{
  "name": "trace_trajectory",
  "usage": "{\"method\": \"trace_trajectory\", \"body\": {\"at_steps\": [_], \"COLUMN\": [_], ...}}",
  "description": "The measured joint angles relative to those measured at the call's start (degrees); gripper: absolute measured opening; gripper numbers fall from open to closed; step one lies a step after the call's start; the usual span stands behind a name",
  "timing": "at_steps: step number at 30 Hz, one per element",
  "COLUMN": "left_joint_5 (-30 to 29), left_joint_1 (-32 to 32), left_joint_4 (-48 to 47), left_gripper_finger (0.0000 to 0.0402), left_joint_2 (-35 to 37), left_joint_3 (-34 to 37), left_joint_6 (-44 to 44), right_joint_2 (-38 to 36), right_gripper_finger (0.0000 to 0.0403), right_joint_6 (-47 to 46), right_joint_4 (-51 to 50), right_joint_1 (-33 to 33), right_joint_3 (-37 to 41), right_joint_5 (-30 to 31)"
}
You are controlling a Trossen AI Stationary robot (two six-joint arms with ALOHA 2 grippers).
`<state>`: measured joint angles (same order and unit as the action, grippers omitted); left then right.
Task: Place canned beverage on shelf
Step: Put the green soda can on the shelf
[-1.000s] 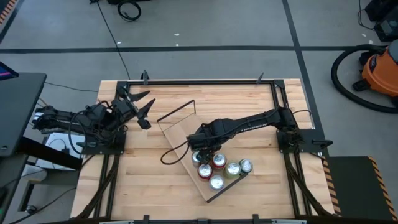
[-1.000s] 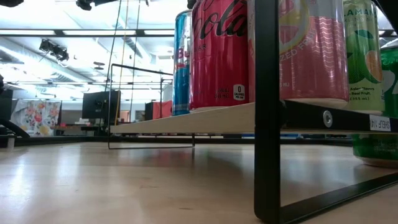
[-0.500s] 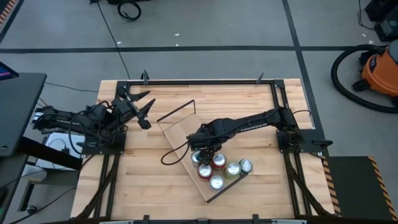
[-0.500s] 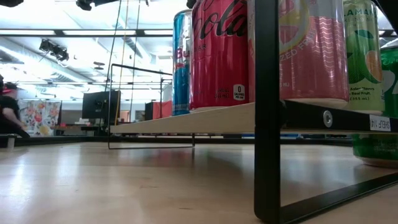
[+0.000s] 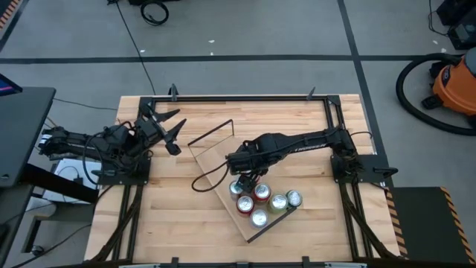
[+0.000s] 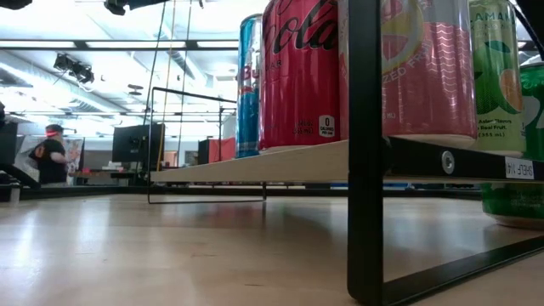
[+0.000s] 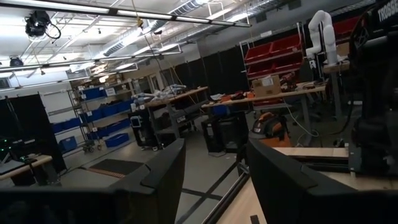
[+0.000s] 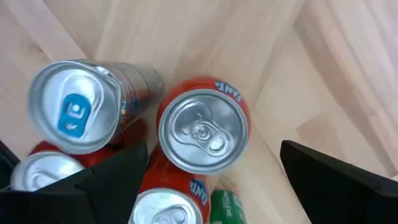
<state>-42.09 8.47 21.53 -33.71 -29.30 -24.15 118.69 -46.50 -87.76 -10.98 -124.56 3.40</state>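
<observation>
The shelf (image 5: 214, 160) is a light-wood board with dark wire ends, lying slantwise at the table's middle; it also shows in the low view (image 6: 255, 166). Several cans stand upright on its near end (image 5: 260, 202), among them a blue can (image 8: 78, 115) and an orange Fanta can (image 8: 202, 130). My right gripper (image 5: 242, 171) hangs open and empty above these cans (image 8: 208, 155), fingers pointing down, touching none. My left gripper (image 5: 172, 128) is open and empty at the table's left side (image 7: 214, 168).
In the low view the blue can (image 6: 249, 85), a red cola can (image 6: 302, 72), a pink can (image 6: 425, 68) and a green can (image 6: 497, 59) stand on the board. Another green can (image 6: 518, 195) stands lower, at the right. Dark frame rails (image 5: 238, 97) border the table.
My right gripper has risen above the cluster of cans. The can at the cluster's far end, partly covered before, still is. The cans stand where they were.
</observation>
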Motion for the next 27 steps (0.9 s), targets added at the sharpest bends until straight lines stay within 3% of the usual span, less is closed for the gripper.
{"method": "trace_trajectory", "body": {"at_steps": [7, 12, 27], "left_joint_5": [0.0, 0.0, 0.1], "left_joint_1": [0.1, 0.4, 3.1], "left_joint_4": [-1.3, -2.8, -3.3], "left_gripper_finger": [0.0183, 0.0183, 0.0183], "left_joint_2": [0.0, 0.0, 0.0], "left_joint_3": [0.0, 0.0, 0.0], "left_joint_6": [1.1, 3.1, 3.6], "right_joint_2": [-1.6, -5.2, -24.1], "right_gripper_finger": [0.0376, 0.0366, 0.0348], "right_joint_6": [6.5, 10.8, -1.5], "right_joint_4": [-2.3, -2.2, -2.3], "right_joint_1": [-2.3, -5.3, -19.1], "right_joint_3": [-2.3, 1.5, 32.4], "right_joint_5": [4.0, 3.8, 2.6]}}
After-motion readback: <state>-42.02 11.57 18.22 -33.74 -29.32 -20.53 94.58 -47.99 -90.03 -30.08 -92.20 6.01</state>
